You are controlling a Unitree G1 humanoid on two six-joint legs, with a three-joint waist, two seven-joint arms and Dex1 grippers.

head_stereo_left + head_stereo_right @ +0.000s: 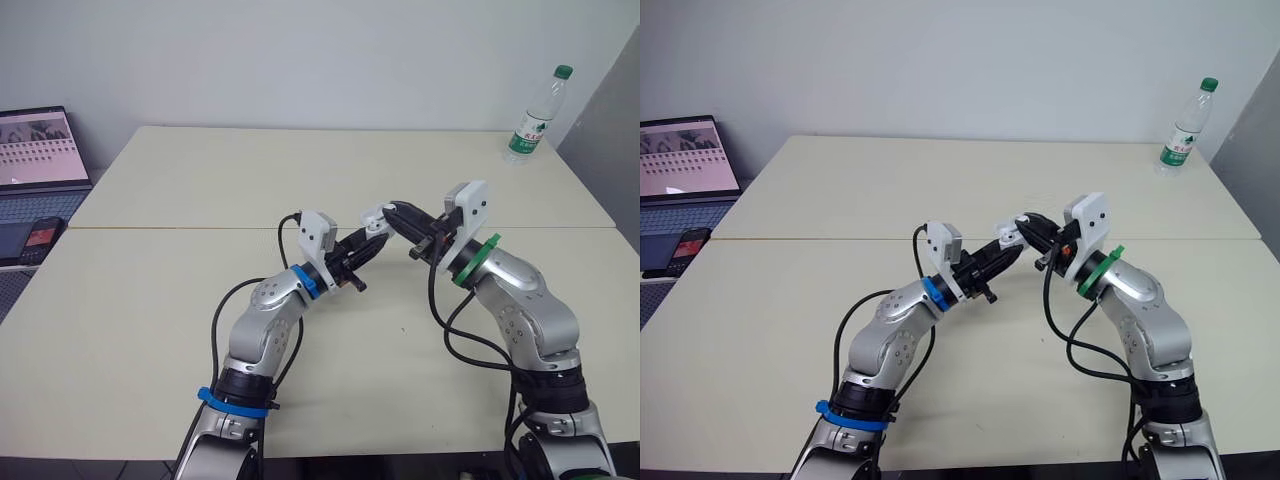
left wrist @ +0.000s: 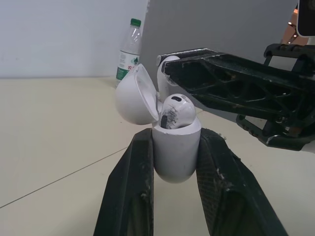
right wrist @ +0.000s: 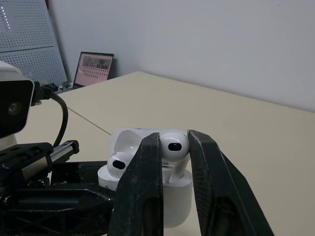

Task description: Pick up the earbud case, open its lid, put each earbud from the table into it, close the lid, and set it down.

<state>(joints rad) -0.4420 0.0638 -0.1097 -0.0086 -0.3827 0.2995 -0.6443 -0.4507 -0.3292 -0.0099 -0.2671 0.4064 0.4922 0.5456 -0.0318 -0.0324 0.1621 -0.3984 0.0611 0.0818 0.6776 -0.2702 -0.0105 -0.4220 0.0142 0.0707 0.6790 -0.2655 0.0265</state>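
Out beyond the left arm, well apart from the action, we see an open laptop (image 1: 40, 150) beside the table (image 1: 200, 180). Now to the left gripper (image 2: 175, 136), raised above the middle of the table. Its two black fingers are pressed in on the earbud case (image 2: 176, 157), one on each side of the white body, and the case stands upright between them with its rounded bottom hanging just below the fingertips. The lid (image 2: 133, 96) is swung open and tilts back, away from the right gripper. Seated in the mouth of the case, just above the left gripper's fingertips, we have the first earbud (image 2: 176, 110), its rounded head poking out.

Moving across, the right gripper (image 3: 173, 136) meets the left one head-on, fingertips right over the open case. Its fingers are closed in on the second earbud (image 3: 174, 147), pinching the head from both sides, and the stem points down into the case beside the first earbud. We cannot tell whether that stem is fully home in its slot. Case and both earbuds sit right where the two grippers meet, off the table surface.

Far past the right gripper, at the table's back corner, a water bottle (image 1: 535, 115) with a green cap stands upright.
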